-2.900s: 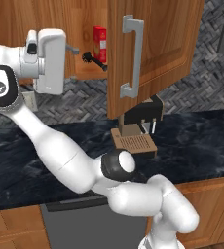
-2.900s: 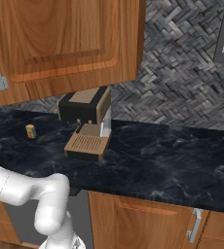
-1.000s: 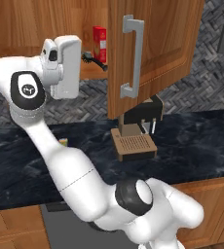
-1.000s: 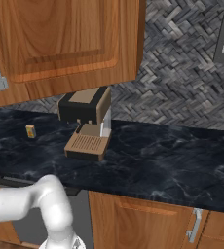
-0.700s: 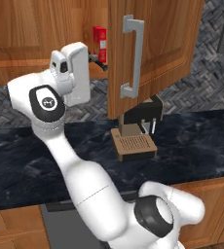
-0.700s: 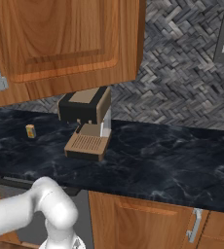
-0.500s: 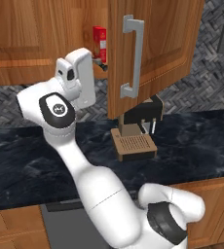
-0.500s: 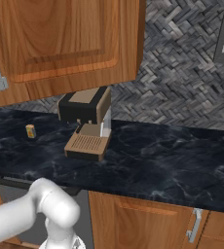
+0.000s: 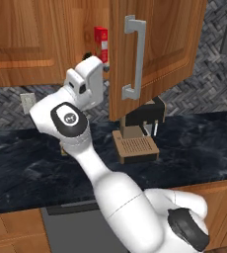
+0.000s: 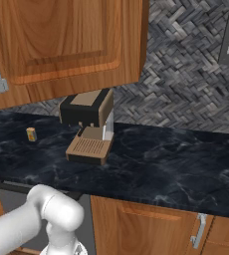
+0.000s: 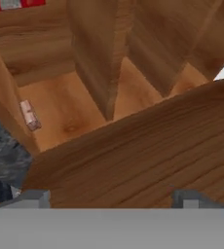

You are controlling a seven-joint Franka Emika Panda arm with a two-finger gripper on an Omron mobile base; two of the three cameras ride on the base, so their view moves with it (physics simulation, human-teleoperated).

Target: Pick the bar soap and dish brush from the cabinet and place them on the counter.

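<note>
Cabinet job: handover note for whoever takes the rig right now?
End effector: open, empty, raised at the open cabinet.
Bar soap: lying on the wood inside the cabinet, untouched.
Dish brush: probably the dark shape beside the red box, mostly hidden by the hand.
Done: cabinet door is open.
Left: grasp both items and set each on the counter; neither is there yet.

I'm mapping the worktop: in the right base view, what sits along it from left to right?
Tiny orange-yellow block → brown coffee machine, both on the counter, then bare black marble.
</note>
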